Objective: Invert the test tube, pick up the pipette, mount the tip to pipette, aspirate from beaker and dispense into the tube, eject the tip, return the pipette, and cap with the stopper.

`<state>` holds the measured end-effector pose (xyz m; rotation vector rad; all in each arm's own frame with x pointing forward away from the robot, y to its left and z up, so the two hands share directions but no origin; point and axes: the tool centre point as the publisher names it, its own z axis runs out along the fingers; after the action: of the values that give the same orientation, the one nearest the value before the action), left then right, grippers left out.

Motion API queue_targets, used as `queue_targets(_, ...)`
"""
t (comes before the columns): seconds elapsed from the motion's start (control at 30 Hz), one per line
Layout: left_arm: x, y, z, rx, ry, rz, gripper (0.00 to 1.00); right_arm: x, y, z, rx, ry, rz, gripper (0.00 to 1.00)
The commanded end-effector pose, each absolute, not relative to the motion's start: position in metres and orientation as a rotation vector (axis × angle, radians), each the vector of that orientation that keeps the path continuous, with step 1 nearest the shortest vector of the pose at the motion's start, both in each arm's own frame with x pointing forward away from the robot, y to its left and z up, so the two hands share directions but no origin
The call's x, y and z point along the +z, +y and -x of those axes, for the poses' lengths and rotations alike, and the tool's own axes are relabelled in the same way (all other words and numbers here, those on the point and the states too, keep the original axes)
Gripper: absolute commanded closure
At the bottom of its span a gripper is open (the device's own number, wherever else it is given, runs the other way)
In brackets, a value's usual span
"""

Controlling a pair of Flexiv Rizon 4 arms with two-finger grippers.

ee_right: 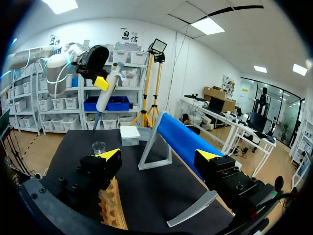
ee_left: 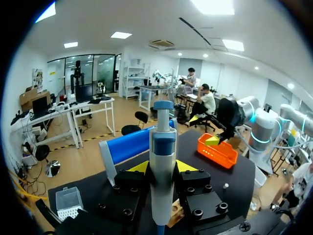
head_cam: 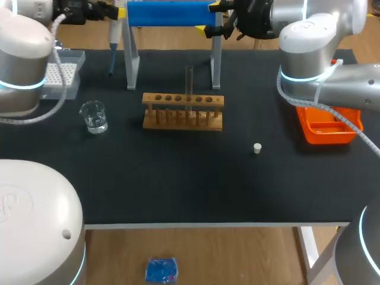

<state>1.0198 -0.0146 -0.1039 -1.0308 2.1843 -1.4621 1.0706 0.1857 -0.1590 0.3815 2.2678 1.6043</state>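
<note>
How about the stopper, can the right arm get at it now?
Probably yes. The stopper stands alone on open mat on that arm's side, with nothing near it, and the right gripper is open and empty.

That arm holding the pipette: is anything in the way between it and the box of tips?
Nothing visible. The pipette hangs in the left gripper, above the table and close beside the tip box, with nothing between them. The beaker stands nearer the front edge, off that path.
</note>
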Motion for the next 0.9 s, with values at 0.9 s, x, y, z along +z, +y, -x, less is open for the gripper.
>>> queue_targets(0.9, -0.141, -0.058, -1.080, -1.293, 1.973, 1.254, 1.00, -0.158, 0.185, -1.071, 1.602, 2.275, -0.380, 0.00)
